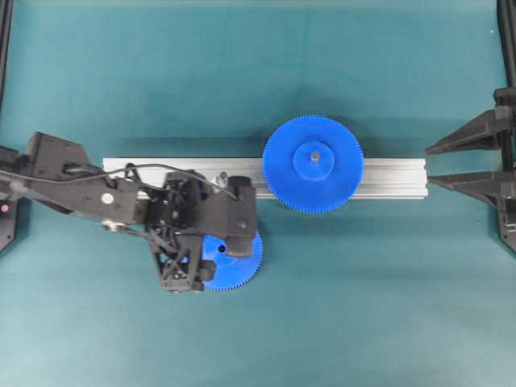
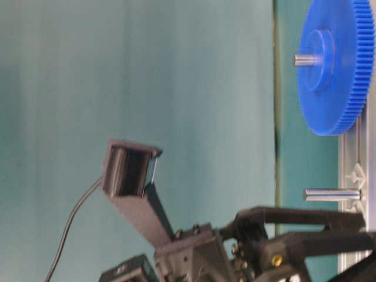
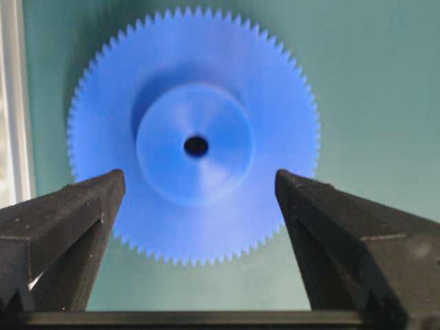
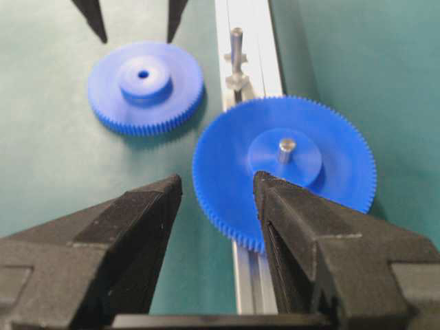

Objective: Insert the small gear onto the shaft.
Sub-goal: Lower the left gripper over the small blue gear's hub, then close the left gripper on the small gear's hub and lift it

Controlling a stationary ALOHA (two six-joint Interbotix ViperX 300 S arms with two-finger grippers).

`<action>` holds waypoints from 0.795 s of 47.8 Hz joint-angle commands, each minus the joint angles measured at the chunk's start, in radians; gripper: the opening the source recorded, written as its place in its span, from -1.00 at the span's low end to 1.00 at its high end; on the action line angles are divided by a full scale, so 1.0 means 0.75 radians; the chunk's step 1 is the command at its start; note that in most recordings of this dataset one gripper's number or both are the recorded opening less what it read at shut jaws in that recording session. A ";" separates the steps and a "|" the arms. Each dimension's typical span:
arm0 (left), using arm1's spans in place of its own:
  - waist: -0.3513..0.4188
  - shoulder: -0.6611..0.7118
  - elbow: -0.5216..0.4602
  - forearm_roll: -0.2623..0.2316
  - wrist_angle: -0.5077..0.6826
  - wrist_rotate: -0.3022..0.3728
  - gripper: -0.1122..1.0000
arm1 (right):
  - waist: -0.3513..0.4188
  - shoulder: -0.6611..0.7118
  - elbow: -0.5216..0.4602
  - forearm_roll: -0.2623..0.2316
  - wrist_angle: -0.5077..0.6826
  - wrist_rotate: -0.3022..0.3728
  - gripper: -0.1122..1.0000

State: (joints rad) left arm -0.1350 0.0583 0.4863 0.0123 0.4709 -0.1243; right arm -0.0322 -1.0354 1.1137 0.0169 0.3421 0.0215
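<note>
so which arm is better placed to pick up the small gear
Left. The left gripper hangs open right over the small gear on the mat, fingers either side. The right gripper sits far off, by the large gear.

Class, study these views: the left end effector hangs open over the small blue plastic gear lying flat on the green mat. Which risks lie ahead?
1. The left end effector is open around the small blue plastic gear; an off-centre closure may tilt it.
2. The thin grey metal shaft stands close beside the large blue gear, so teeth may clash during insertion.
3. The gear's small centre hole demands precise alignment.
</note>
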 commanded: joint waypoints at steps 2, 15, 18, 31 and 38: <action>-0.006 0.018 -0.049 0.004 -0.004 0.016 0.85 | -0.004 0.006 -0.006 0.000 -0.008 0.006 0.28; -0.006 0.078 -0.084 0.004 0.016 0.025 0.85 | -0.004 -0.010 0.004 0.000 -0.010 0.006 0.28; -0.006 0.088 -0.090 0.004 0.025 0.025 0.85 | -0.004 -0.016 0.008 0.000 -0.008 0.006 0.28; -0.008 0.121 -0.100 0.004 0.041 0.025 0.85 | -0.004 -0.022 0.012 0.000 -0.008 0.006 0.28; -0.006 0.135 -0.110 0.002 0.041 0.025 0.85 | -0.004 -0.022 0.012 0.000 -0.008 0.006 0.28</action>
State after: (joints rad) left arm -0.1350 0.1703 0.4280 0.0123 0.5047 -0.1074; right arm -0.0337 -1.0584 1.1321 0.0169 0.3421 0.0215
